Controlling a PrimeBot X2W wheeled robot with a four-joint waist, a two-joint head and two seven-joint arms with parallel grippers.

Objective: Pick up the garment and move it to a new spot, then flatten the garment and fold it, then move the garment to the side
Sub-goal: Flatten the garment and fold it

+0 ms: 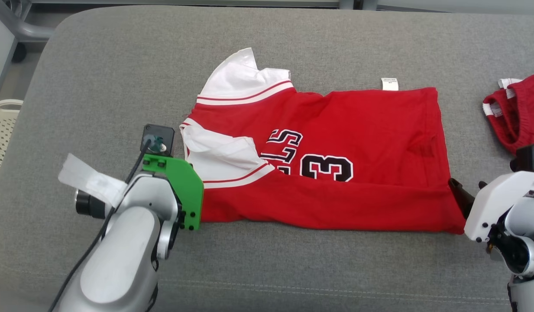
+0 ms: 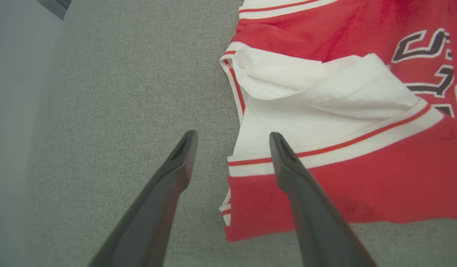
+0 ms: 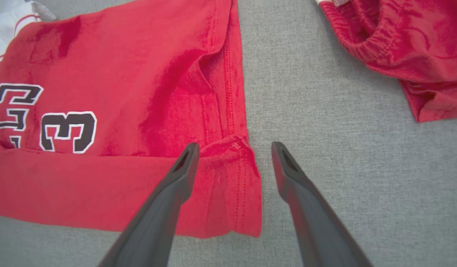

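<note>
Head view: garment (image 1: pixel 336 143) flat between left gripper (image 2: pixel 232 135) and right gripper (image 3: pixel 234 146)

Bright red across the garment (image 1: pixel 336 195), white on the sleeves (image 1: pixel 223 151) with thin red stripes, black white-edged lettering (image 1: pixel 325 167). Plain grey on the bench (image 1: pixel 119 65). At three o'clock, more red with white trim on a second garment (image 1: pixel 524 112).

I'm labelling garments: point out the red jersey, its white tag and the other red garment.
red jersey (image 1: pixel 370 130), head view, plain red body.
white tag (image 1: pixel 389 83), head view, its middle.
other red garment (image 1: pixel 526 112), head view, red fabric.
</note>
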